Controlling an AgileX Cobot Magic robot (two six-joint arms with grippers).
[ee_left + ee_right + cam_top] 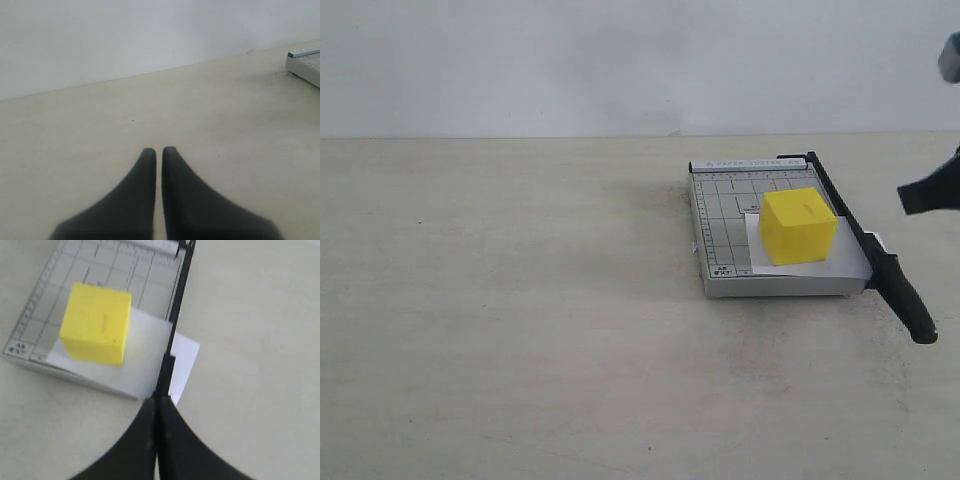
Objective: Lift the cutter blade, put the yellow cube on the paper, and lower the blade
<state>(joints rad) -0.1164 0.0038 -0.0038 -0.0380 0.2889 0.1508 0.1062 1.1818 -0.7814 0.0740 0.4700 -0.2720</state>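
Trimmer base [720, 215] on bench [520, 300] held paper [840, 264] with yellow cube [798, 226] atop; cutter blade [844, 210] lay lowered. Right pincer [158, 402], closed and empty, hung above handle [905, 300]: a knock could lift blade. Left pincer [159, 150] closed, idle.

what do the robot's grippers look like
They match. The left gripper and the right gripper each have two matte charcoal-black fingers, broad at the base and curving in to narrow rounded tips. No cables, markings or labels show on either.

Frontal exterior, close wrist views; shared trimmer [725, 215]
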